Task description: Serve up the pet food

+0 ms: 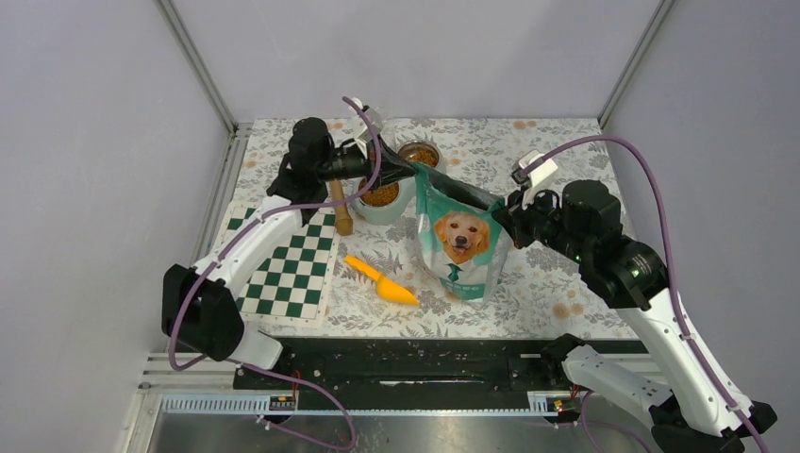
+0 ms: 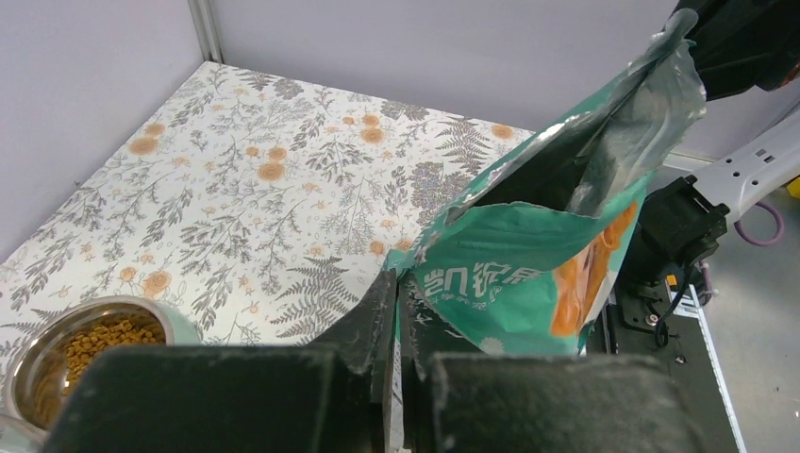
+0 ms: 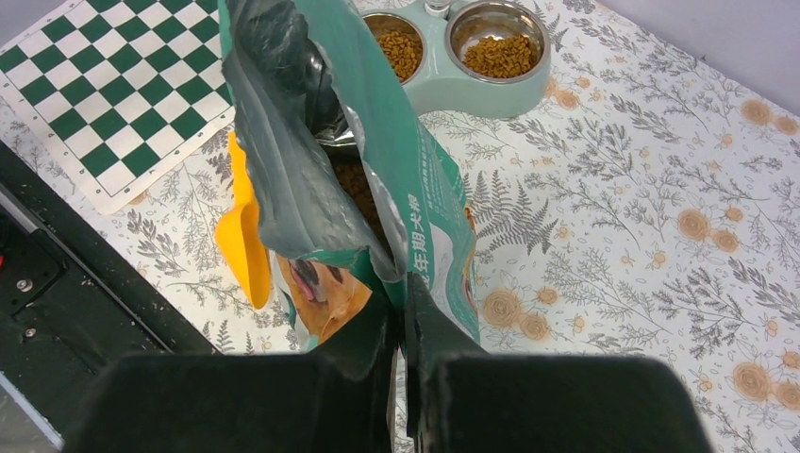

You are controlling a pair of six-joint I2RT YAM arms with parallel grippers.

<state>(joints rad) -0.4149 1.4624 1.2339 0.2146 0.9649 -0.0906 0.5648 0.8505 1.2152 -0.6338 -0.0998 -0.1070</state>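
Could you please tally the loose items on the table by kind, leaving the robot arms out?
Pet food bag: 1
Orange scoop: 1
Twin-bowl feeder: 1
Checkered mat: 1
Wooden stick: 1
Total: 5

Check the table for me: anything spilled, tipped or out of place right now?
No spill visible. The bag stands upright, its mouth stretched between the left gripper and right gripper. The scoop lies on the tablecloth beside it, and both bowls already hold pet food.
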